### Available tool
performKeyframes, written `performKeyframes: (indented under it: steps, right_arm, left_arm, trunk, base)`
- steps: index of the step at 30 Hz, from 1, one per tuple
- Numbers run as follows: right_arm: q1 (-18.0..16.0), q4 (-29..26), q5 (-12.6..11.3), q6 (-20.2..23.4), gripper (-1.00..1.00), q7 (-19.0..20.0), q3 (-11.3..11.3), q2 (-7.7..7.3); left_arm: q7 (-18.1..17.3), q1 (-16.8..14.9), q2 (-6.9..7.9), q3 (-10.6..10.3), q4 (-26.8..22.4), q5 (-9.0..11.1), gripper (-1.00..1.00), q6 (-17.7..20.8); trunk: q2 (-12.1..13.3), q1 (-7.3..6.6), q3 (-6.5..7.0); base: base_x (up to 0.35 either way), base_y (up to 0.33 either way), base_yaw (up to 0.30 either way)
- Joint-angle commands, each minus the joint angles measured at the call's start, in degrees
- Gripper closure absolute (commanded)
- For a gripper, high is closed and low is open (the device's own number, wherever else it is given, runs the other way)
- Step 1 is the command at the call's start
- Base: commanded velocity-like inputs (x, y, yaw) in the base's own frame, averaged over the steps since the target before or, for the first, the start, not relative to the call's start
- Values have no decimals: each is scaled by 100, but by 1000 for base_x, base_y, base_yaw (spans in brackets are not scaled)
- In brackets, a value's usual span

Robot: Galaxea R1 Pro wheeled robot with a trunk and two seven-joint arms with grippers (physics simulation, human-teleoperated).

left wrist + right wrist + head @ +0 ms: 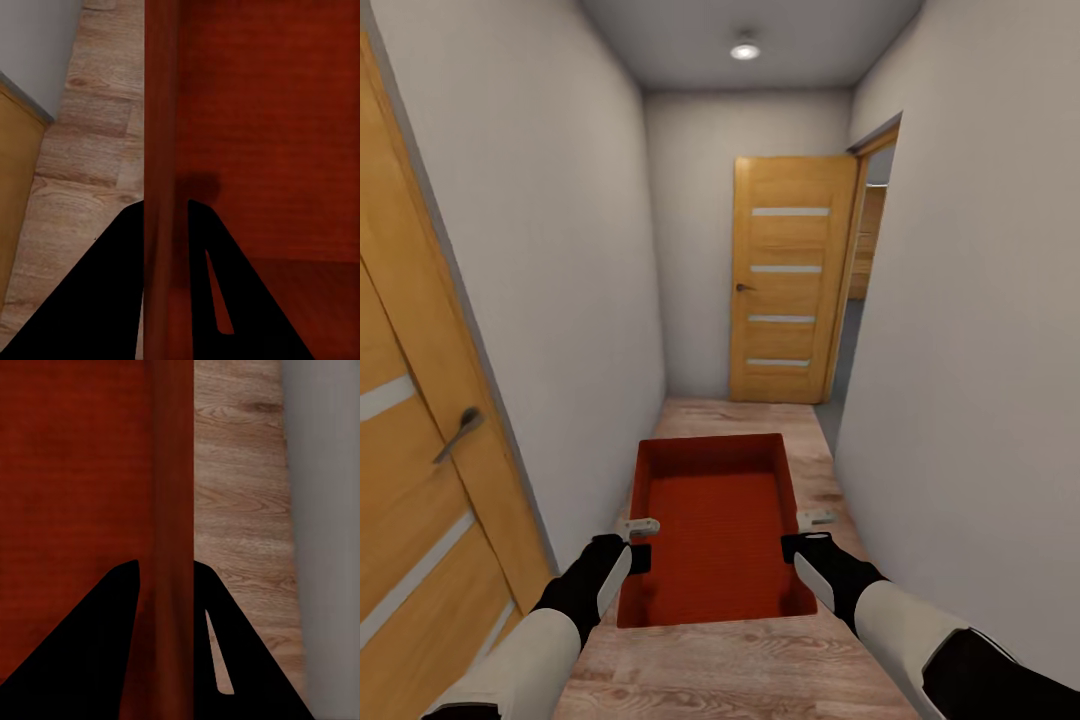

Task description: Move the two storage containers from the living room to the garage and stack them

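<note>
I hold one red-orange storage container [710, 520] level above the light wood plank floor of a narrow corridor. My left gripper [637, 548] is shut on its left side wall and my right gripper [803, 545] on its right side wall. In the left wrist view the two black fingers of the left gripper [165, 214] straddle the container's wall [161, 112]. The right wrist view shows the right gripper [166, 574] pinching the opposite wall [176, 472] the same way. The bin is open-topped and empty. The living room is out of view.
White walls [560, 250] close in on both sides. An orange-brown door with a handle [460, 432] is near my left arm. At the corridor's end an open door [790, 280] stands beside a doorway [865, 260] on the right, with grey floor [838, 395] beyond it.
</note>
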Motion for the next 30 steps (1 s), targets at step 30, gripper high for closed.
performKeyframes:
  steps: [30]
  right_arm:
    - [-10,-109,-6,-58,100,-24,15,-1]
  left_arm:
    - [69,2,25,18,-1,-155,100,67]
  trunk:
    - [-11,7,-10]
  base:
    - [323,0,0]
